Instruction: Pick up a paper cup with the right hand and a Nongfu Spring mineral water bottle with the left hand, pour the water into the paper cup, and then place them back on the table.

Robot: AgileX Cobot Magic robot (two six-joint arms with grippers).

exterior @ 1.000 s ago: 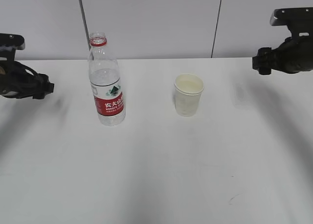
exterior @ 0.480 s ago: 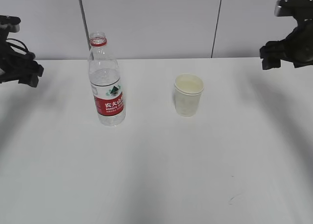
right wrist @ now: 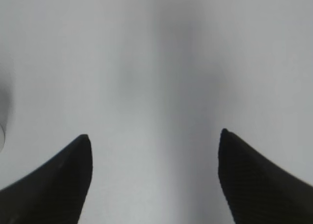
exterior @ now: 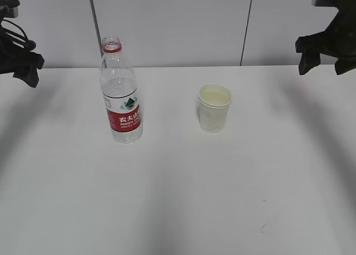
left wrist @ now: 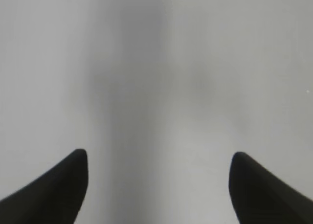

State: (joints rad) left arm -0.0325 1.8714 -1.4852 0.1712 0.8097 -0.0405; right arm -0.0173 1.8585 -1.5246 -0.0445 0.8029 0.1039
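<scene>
While both arms hang raised at the far edges of the exterior view, neither one touches anything. The left hand (exterior: 25, 63) sits high at the left edge, its fingers (left wrist: 54, 190) spread wide with only bare white table (exterior: 178, 199) showing between them in the left wrist view. The right hand (exterior: 325, 52) sits high at the right edge, and its fingers (right wrist: 254, 180) are likewise spread wide apart over bare tabletop, with nothing between them.

Well off to the right of the left fingers, and lower in the exterior view, the Nongfu Spring mineral water bottle (exterior: 120, 93) stands upright on the table, uncapped, its red neck ring at the top and its red-and-white label facing the camera. Clear water (exterior: 118, 88) fills it to about the top of the label. Well off to the left of the right fingers, and also lower, the paper cup (exterior: 214, 107) stands upright with its mouth open upward. Whether the cup holds any liquid cannot be told.

Bottle and cup stand apart from each other, both between the two grippers, the bottle nearer the left fingers and the cup nearer the right ones. At the left edge of the right wrist view, beyond the left finger, a pale blurred shape shows, too indistinct to name.
</scene>
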